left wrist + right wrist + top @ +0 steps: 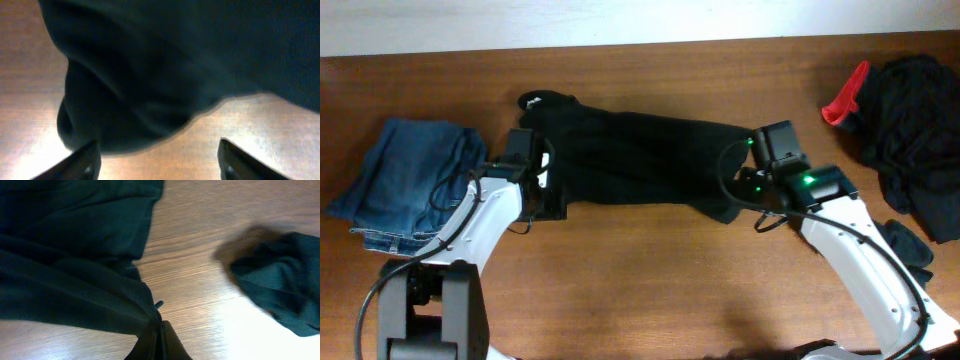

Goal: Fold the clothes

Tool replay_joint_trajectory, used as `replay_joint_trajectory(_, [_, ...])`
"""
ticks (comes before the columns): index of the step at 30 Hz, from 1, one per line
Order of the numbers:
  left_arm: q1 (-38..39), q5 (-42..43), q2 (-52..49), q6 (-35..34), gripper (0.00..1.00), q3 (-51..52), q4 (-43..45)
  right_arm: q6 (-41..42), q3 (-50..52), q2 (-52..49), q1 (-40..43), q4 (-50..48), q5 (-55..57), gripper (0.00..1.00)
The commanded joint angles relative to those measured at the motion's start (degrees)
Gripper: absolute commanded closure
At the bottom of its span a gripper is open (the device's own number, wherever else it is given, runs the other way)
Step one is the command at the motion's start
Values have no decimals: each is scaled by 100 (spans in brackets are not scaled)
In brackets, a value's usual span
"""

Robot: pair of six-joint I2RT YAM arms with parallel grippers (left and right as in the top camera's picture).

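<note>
Black shirt (640,160) is being clamped above the counter (640,290) by jaws of the right gripper (159,342); jaws of the left gripper (158,152) are being held apart.

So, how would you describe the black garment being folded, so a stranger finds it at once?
On the wooden table, look at the middle, right of the blue jeans. The long black garment lies stretched there as a band, the right pincer shut on its edge. The other black clothes sit crumpled at the right edge, beside a red piece.
</note>
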State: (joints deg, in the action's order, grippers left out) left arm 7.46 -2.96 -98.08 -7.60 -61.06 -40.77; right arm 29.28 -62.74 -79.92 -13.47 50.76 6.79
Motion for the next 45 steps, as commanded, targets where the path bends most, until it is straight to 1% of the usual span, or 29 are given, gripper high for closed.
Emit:
replay_joint_trajectory(1, [4,133,48,-52,27,343,459,-57,-223,87,195,133,269,96])
replay_joint_trajectory(4, [2,129,48,-50,28,527,793,-61,-295,87,192,177,275,96])
replay_joint_trajectory(5, [2,131,48,-50,31,605,927,-59,-297,87,195,175,273,96])
replay_joint_trajectory(8, [4,131,46,-50,46,787,1191,-57,-297,87,192,175,273,96])
replay_joint_trajectory(9, [4,131,44,-50,55,839,1233,-57,-297,87,195,170,273,96])
replay_joint_trajectory(11, [2,131,44,-48,76,887,1231,-59,-297,87,195,160,278,96])
replay_joint_trajectory(12, [4,131,44,-48,91,914,1220,-63,-297,87,195,157,302,96])
replay_joint_trajectory(13, [4,131,44,-48,100,918,1176,-118,-297,92,197,155,317,96])
replay_joint_trajectory(16, [2,131,105,-52,100,896,1056,-214,-323,105,236,179,363,96])
replay_joint_trajectory(19, [-2,223,426,-74,100,662,737,-415,-431,131,323,199,365,96])
replay_joint_trajectory(22, [-2,258,1161,-72,100,109,249,-511,-704,229,452,297,380,96])
replay_joint_trajectory(25, [-2,251,1773,-70,100,-396,-50,-531,-953,343,492,391,378,96])
replay_joint_trajectory(27, [-2,138,2352,-68,100,-964,-317,-608,-1237,446,492,570,374,96])
replay_joint_trajectory(31, [-2,39,2951,-50,100,-1589,-538,-658,-1591,566,487,846,308,96])
replay_joint_trajectory(37, [-2,17,3467,-52,100,-1856,-704,-662,-1786,697,487,1023,278,96])
replay_joint_trajectory(40, [-2,17,3641,-50,99,-2087,-774,-811,-1908,772,487,1106,295,96])
replay_joint_trajectory(44, [-2,22,3849,17,100,-2988,-1005,-811,-2485,951,487,1512,291,96])
replay_joint_trajectory(45, [-2,20,3860,105,100,-3460,-1134,-809,-2754,1047,487,1665,291,96])
